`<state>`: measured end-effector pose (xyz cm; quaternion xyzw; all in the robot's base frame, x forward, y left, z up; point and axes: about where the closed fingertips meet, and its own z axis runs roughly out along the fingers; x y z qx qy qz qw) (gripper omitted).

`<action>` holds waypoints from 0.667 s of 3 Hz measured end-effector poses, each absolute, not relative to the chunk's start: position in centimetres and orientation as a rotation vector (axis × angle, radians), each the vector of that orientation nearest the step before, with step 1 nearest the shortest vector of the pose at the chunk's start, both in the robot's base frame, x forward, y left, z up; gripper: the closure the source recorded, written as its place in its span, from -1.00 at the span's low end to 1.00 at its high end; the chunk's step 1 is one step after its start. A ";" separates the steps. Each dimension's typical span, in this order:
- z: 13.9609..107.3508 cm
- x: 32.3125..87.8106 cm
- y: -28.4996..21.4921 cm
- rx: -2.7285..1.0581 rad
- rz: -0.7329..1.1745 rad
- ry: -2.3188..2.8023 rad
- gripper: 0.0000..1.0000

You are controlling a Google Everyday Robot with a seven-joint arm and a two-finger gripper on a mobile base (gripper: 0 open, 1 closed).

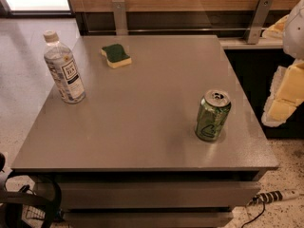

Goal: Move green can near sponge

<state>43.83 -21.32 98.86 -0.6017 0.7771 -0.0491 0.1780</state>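
Note:
The green can (212,115) stands upright on the grey table (142,127), near its front right corner, silver pull-tab top showing. The sponge (116,55) lies flat at the back of the table, left of centre, dark green side up over pale yellow foam. My gripper (284,96) shows as pale yellow and white parts at the right edge of the view, beyond the table's right side. It is to the right of the can, apart from it, and holds nothing that I can see.
A clear plastic water bottle (63,68) with a white cap stands upright at the table's left side. A wood-panelled wall with metal brackets (119,16) runs behind the table. A power strip (275,196) lies on the floor at lower right. Dark cables (28,205) sit at lower left.

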 end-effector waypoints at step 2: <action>98.5 43.9 -21.4 -1.686 -0.063 2.155 -1.00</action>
